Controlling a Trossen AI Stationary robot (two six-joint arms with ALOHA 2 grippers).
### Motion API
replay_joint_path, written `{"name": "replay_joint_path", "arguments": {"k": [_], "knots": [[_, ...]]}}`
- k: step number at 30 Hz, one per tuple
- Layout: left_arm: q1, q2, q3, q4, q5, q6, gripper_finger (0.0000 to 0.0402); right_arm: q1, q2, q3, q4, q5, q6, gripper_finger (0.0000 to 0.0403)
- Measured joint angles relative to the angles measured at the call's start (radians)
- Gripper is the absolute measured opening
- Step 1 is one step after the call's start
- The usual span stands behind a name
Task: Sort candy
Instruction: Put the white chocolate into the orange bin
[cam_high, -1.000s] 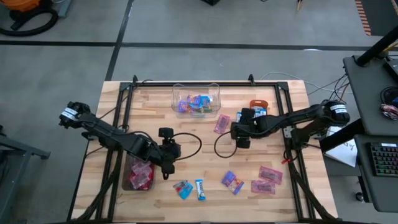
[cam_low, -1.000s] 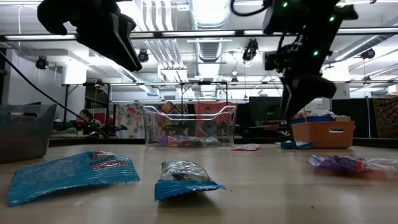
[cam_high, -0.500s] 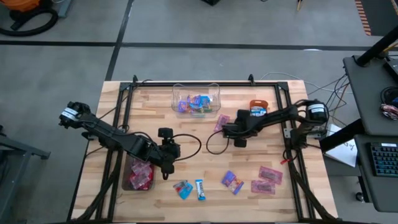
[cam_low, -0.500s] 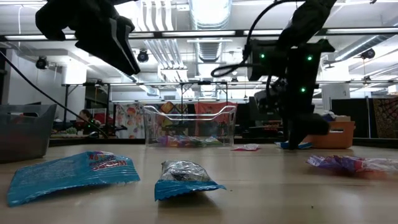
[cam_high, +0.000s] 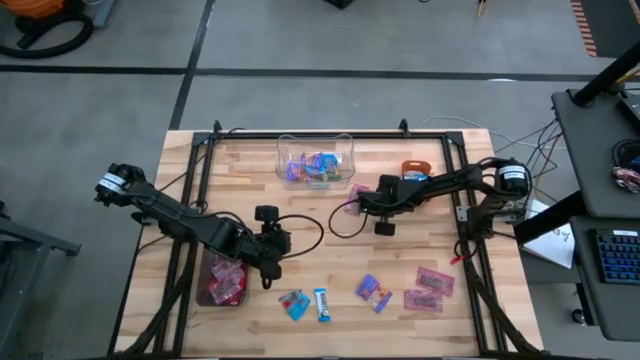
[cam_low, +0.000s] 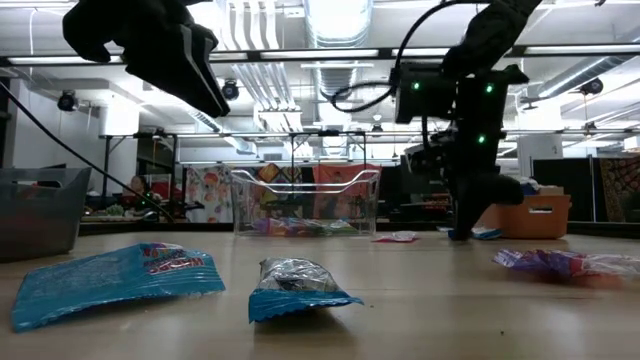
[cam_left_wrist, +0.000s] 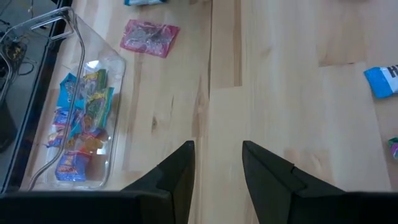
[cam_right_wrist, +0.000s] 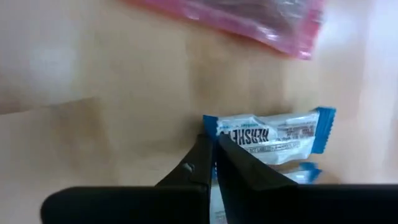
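The candy lies scattered on the wooden table: a teal packet (cam_low: 110, 275), a blue one (cam_low: 295, 288) and a purple one (cam_low: 560, 262) near the front. A pink packet (cam_right_wrist: 249, 18) and a blue-and-white packet (cam_right_wrist: 267, 137) lie by the orange bowl (cam_high: 415, 168). My right gripper (cam_right_wrist: 213, 146) is down at the table, shut at the blue-and-white packet's end. My left gripper (cam_left_wrist: 217, 165) hangs open over bare wood beside a bin (cam_high: 208, 262) of red sweets, holding nothing. My right gripper meets the blue-and-white packet at its blue crimped end (cam_right_wrist: 209, 123), the two fingertips closed together there. The fingers come slanting down from the table's right, roughly across the packet's length. The packet lies flat on the table.
A clear plastic box (cam_high: 315, 160) with mixed sweets stands at the far middle. More packets (cam_high: 374, 292), (cam_high: 430, 288) lie at the near right and two blue ones (cam_high: 307, 303) at the near middle. A second blue-and-white packet (cam_right_wrist: 305, 171) lies beside the held one.
My right gripper has come down from above the table to the tabletop by the orange bowl, and its arm has drawn in and stretched lower across the table. The left arm has kept still.
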Motion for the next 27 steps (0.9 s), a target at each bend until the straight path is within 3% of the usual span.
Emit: {"name": "replay_joint_path", "arguments": {"k": [5, 9, 11, 17, 23, 27], "knots": [[0.0, 0.0, -0.001, 0.015, 0.0, -0.005, 0.0118, 0.037, -0.057, -0.001, -0.005, -0.203, 0.03, 0.0009], [0.0, 0.0, -0.002, 0.014, 0.0, -0.017, 0.0118, 0.1, -0.08, -0.001, -0.006, -0.411, 0.156, 0.0009], [0.0, 0.0, -0.002, 0.016, 0.0, -0.019, 0.0118, 0.136, -0.083, -0.001, -0.006, -0.461, 0.229, 0.0009], [0.0, 0.0, -0.002, 0.044, 0.0, -0.019, 0.0118, 0.255, -0.083, -0.002, -0.042, -0.429, 0.367, 0.0038], [0.0, 0.001, -0.002, 0.134, 0.001, -0.029, 0.0118, 0.272, -0.085, -0.002, -0.082, -0.3, 0.785, 0.0117], [0.0, 0.001, -0.004, 0.2, 0.001, -0.034, 0.0118, 0.284, -0.085, -0.002, -0.088, -0.228, 0.923, 0.0172]]}}
